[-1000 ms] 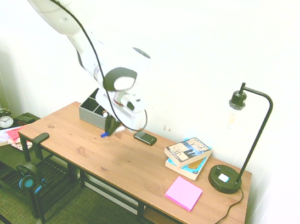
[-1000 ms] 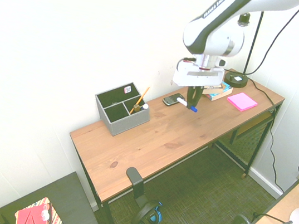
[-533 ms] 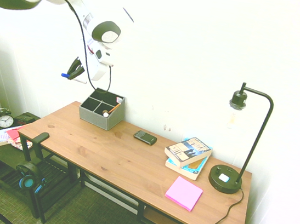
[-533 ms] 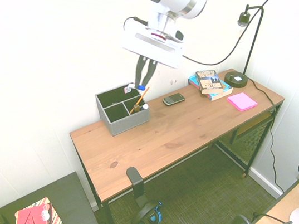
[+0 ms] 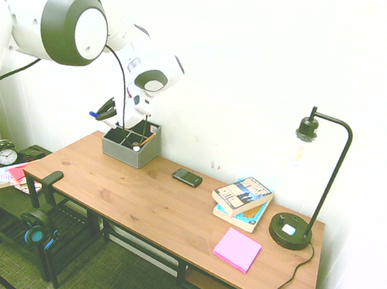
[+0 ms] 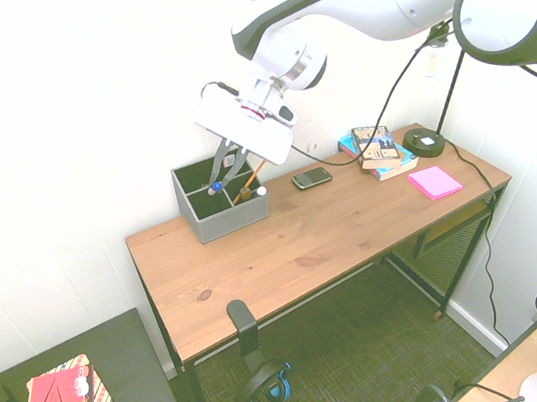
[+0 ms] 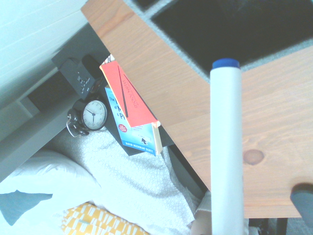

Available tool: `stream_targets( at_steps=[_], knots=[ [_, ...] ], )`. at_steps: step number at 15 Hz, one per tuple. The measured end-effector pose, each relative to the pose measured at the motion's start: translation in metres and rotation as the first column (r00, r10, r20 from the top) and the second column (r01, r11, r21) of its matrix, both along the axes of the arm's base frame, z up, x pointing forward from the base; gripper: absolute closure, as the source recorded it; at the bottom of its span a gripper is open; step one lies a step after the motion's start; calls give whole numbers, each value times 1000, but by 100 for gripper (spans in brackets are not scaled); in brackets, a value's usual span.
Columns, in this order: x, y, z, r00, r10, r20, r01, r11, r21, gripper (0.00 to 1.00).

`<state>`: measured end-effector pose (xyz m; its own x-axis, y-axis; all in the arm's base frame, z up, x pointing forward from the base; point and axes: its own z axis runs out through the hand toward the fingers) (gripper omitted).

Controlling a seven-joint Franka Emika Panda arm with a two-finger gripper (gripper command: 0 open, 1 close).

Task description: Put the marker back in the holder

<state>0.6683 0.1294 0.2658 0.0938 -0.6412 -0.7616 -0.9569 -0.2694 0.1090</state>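
Note:
My gripper (image 5: 109,113) hovers just above the left end of the grey holder (image 5: 118,150), shut on the marker (image 5: 101,117). The marker's blue cap points toward the left end of the desk. From the other side, the gripper (image 6: 225,166) hangs over the back-left compartment of the holder (image 6: 230,221), and the marker's blue tip (image 6: 214,190) sits above the rim. Up close, the marker (image 7: 226,147) is a white barrel with a blue end. An orange pencil (image 6: 250,178) leans in the holder's right compartment.
A black phone (image 5: 187,178) lies right of the holder. Further right on the desk are stacked books (image 5: 243,197), a pink sticky pad (image 5: 237,249) and a black lamp (image 5: 296,229). The wall is close behind the holder. A clock (image 7: 90,115) and books sit on a low side table.
The arm carried the marker from low over the desk near the phone, up and left, and has now come down to just above the holder. The grip stayed shut.

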Motion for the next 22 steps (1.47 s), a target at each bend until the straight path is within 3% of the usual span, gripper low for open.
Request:
stream_targets(
  at_steps=[1, 2, 14, 16, 19, 22],
  knots=[
    [0, 1, -11, 1000, -2, -15, 2, 1000, 5, 100],
    [2, 3, -20, 1000, -2, -22, 2, 1000, 10, 0],
    [21, 1, -35, 1000, 8, -24, -8, 1000, 29, 0],
    [23, -1, -24, 999, 41, 14, -41, 999, 7, 0],
    [17, -15, 44, 985, 140, 97, -128, 984, -123, 0],
    [-9, -63, 138, 953, 251, 169, -197, 938, -285, 0]
  ],
)
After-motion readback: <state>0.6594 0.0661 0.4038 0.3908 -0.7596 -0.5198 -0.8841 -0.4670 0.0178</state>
